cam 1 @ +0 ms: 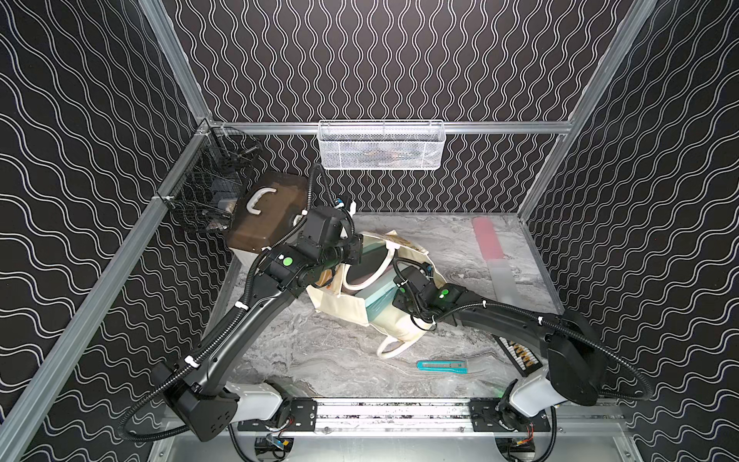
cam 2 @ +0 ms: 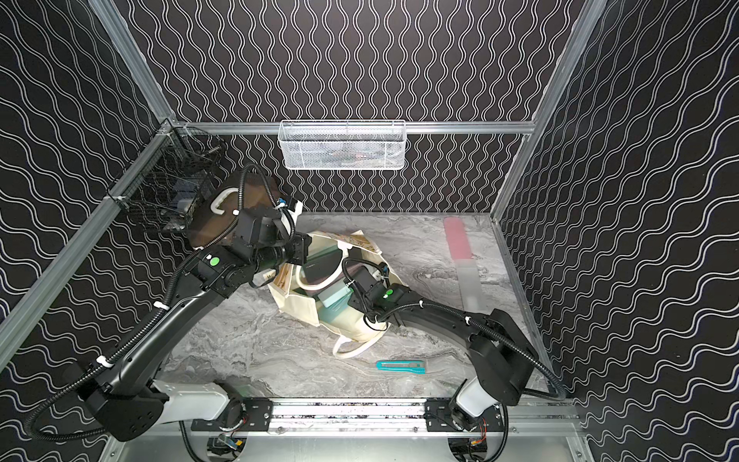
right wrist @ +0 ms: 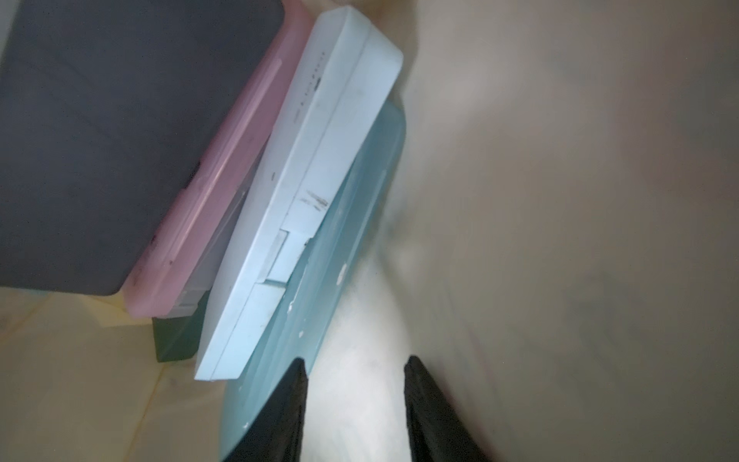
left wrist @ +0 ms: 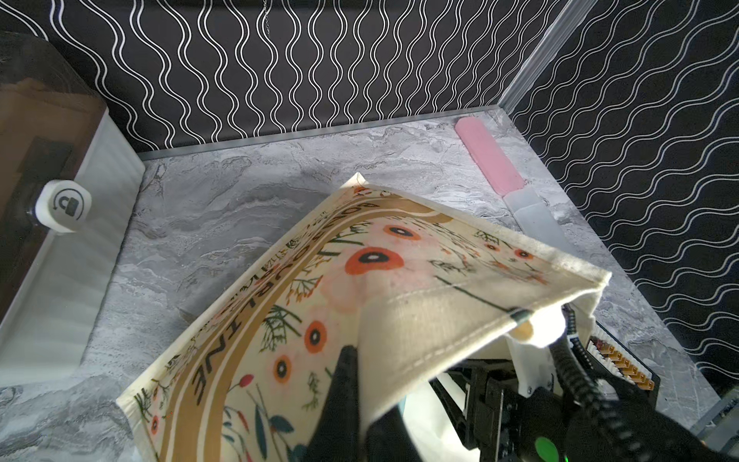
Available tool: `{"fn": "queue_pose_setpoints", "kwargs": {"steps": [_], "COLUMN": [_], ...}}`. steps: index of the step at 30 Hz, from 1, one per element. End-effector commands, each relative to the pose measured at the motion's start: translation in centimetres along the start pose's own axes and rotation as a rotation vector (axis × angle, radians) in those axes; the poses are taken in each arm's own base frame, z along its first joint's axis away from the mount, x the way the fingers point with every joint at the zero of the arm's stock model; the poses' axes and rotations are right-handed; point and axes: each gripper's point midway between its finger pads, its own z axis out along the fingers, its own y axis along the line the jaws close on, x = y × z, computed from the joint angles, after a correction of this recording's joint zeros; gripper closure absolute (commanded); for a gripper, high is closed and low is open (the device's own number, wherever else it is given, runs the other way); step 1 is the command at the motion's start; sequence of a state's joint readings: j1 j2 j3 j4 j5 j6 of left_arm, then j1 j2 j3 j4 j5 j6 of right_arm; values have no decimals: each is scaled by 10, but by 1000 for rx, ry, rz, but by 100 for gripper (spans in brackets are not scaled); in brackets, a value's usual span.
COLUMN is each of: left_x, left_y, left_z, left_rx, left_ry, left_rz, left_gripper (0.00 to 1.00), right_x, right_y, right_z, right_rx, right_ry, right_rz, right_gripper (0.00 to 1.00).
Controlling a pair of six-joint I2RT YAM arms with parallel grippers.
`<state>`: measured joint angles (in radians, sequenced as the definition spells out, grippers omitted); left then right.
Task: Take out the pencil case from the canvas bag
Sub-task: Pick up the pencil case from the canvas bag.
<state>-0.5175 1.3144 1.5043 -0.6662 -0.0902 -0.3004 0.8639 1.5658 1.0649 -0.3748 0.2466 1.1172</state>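
My left gripper (left wrist: 360,384) pinches the bag (left wrist: 280,320) rim; my right gripper (right wrist: 354,372), jaws apart and empty, may snag cloth beside the cases (right wrist: 304,180).

canvas bag (cam 1: 340,308): cream, floral print with tan bands on one side | lying on desk (cam 1: 320,360), mouth open | inside (any might be the pencil case): pink case (right wrist: 224,192), pale blue case (right wrist: 312,192), teal case (right wrist: 352,224), overlapping

Open canvas bag (cam 1: 344,308) on surface (cam 1: 320,360), left arm (cam 1: 256,304) and right arm (cam 1: 500,316) at its mouth. Teal box cutter (cam 1: 442,367) lies apart from it.
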Motion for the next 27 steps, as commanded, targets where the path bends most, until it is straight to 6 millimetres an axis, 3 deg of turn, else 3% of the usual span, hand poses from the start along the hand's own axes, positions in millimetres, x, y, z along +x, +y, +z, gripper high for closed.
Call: {"fn": "queue_pose_setpoints", "kwargs": {"steps": [1, 15, 27], "left_x": [-18, -15, -14], "left_y": [-5, -10, -14], "left_z": [-8, -10, -8], "left_rx": [22, 43, 52], "left_ry": [-80, -74, -66], "left_rz": [-40, -35, -29], "left_gripper": [100, 100, 100], "right_x": [0, -4, 6], "right_y": [5, 23, 21], "right_z": [5, 21, 43], "right_rx": [-35, -163, -155], "right_ry": [16, 62, 118], "right_rz": [119, 226, 250], "right_gripper": [57, 55, 59]}}
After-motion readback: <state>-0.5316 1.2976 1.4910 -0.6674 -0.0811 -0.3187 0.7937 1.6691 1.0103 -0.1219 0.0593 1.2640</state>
